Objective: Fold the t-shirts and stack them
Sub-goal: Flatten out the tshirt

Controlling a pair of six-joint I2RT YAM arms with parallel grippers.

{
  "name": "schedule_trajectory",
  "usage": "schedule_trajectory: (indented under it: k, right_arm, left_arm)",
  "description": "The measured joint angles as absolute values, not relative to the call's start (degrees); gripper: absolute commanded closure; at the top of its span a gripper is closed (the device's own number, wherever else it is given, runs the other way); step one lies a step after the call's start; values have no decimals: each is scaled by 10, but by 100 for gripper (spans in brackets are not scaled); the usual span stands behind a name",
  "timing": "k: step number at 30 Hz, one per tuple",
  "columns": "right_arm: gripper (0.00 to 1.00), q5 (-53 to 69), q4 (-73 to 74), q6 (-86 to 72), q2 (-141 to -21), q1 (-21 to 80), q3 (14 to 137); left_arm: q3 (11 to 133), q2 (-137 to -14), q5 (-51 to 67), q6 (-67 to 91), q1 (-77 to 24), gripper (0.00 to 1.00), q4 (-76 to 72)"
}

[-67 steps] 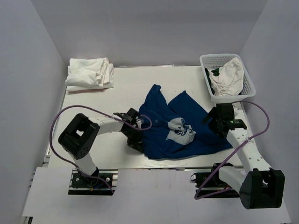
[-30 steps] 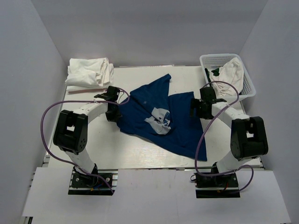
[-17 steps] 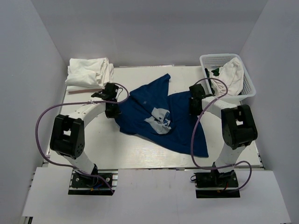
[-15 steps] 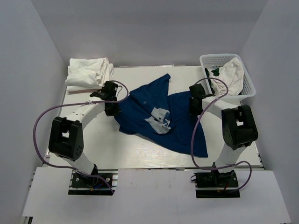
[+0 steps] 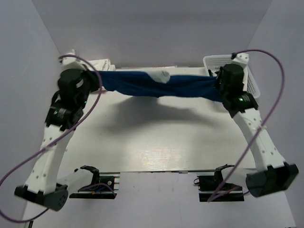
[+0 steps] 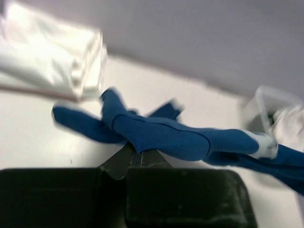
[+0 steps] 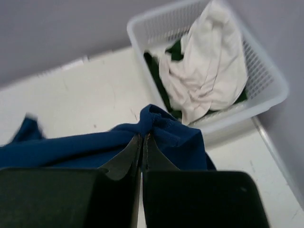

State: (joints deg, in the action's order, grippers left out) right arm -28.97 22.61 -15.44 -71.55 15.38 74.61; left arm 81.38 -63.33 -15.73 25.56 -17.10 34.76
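Observation:
The dark navy t-shirt [image 5: 185, 86] hangs in the air above the far part of the table, pulled into a long band between my two raised arms, its pale print [image 5: 159, 75] bunched near the middle. My left gripper [image 5: 96, 80] is shut on its left end; in the left wrist view the jaws [image 6: 134, 148] pinch a hemmed edge of the navy t-shirt [image 6: 161, 137]. My right gripper [image 5: 217, 85] is shut on the right end, where the closed tips [image 7: 142, 137] bite a gathered fold of the navy t-shirt [image 7: 71, 147]. A white t-shirt [image 7: 209, 61] lies crumpled in the basket.
A stack of folded white t-shirts [image 6: 52, 57] sits at the table's back left, mostly behind my left arm in the top view. The white lattice basket [image 7: 266, 95] stands at the back right, with something dark green [image 7: 156, 71] under the white cloth.
Both arms have risen from the table and spread apart, lifting the navy t-shirt off the surface and stretching it out. The right gripper has shut on its edge.

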Motion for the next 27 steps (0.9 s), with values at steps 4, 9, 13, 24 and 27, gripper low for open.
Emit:
schedule_trajectory:
  k: [4, 9, 13, 24, 27]
  right_arm:
    - [100, -323, 222, -135, -628, 153, 767]
    - [100, -339, 218, -99, -559, 152, 803]
    - [100, -339, 205, -74, -542, 152, 829]
    - [100, -299, 171, -72, -674, 146, 809]
    - [100, -250, 164, -86, -776, 142, 791]
  left_arm:
    - [859, -558, -207, 247, -171, 100, 341]
    - [893, -495, -236, 244, -176, 100, 356]
    - [898, -474, -241, 246, -178, 100, 364]
    - [843, -635, -213, 285, -173, 100, 352]
    - [809, -763, -187, 304, -160, 100, 358]
